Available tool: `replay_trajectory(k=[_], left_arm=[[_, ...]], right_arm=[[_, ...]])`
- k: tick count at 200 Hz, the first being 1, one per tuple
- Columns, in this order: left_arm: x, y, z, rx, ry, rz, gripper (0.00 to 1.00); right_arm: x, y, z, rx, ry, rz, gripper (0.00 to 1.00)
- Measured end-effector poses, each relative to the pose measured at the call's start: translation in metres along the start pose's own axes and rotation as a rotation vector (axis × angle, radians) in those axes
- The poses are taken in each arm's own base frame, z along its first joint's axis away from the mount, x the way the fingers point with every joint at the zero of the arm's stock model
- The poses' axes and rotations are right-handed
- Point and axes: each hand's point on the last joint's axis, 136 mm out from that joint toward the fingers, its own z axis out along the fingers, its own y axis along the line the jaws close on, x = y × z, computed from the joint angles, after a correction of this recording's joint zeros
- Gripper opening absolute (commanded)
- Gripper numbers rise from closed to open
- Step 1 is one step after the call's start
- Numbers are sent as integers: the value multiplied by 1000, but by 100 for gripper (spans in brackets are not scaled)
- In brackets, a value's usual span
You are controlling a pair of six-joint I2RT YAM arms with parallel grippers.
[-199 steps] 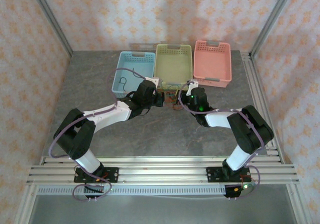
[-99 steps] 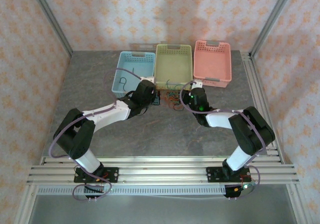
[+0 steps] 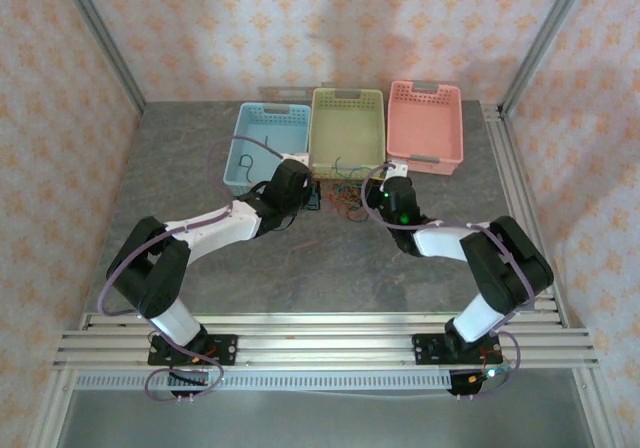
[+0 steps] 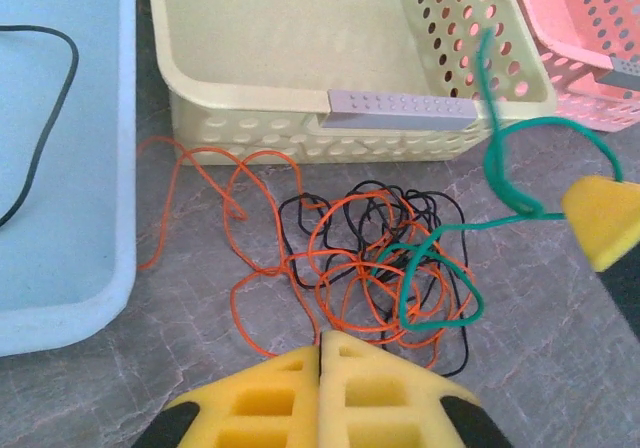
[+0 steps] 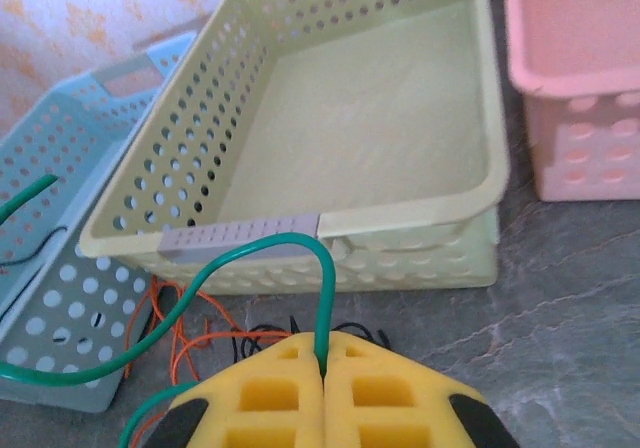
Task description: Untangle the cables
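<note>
Currently right gripper (image 5: pixel 322 353) pads clamped on green cable (image 5: pixel 324 298), strand raised off table (image 4: pixel 560 368). Meanwhile left gripper (image 4: pixel 320 348) pads pressed together, no strand visibly pinched. Knotted cables (image 4: pixel 375 268) (orange, black, green) lie on table directly ahead of left gripper, just short of green basket (image 4: pixel 250 118). Green strand runs from knot rightward to right gripper. Left arm nearer knot; likely best placed to pin it.
</note>
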Motion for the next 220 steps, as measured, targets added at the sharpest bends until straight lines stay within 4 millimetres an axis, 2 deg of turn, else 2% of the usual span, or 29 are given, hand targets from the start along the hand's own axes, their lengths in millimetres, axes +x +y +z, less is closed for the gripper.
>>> replay_trajectory(k=[17,43,62,82,97,117,132,151,167,183,209,220], left_arm=[[-1,-3,1,10,6,0,22],[-1,-5,4,15,14,-2,23],[1,-6,6,23,24,-2,26],[3,-6,7,25,32,-6,34],[5,-6,8,26,37,-5,38],[6,-6,9,24,43,-4,43],[6,-7,10,26,45,-5,45],[6,-8,10,30,49,-5,47],[6,-9,11,38,52,-5,47],[7,-10,11,42,55,-5,47],[7,-10,11,42,55,-6,48],[7,-10,11,42,55,-6,48]], right_arm=[[-7,-5,-9,15,-44,7,0],[-12,-4,-13,-6,-77,18,0],[-15,9,-14,-75,-82,23,0],[-23,31,-22,-168,-90,36,0],[-43,49,-38,-242,-128,48,0],[-84,69,-75,-324,-225,62,0],[-111,78,-104,-361,-293,69,0],[-130,83,-130,-392,-337,72,0],[-128,83,-136,-396,-324,64,0],[-112,76,-130,-368,-275,53,0],[-71,42,-114,-251,-187,43,0],[-63,28,-107,-195,-159,44,0]])
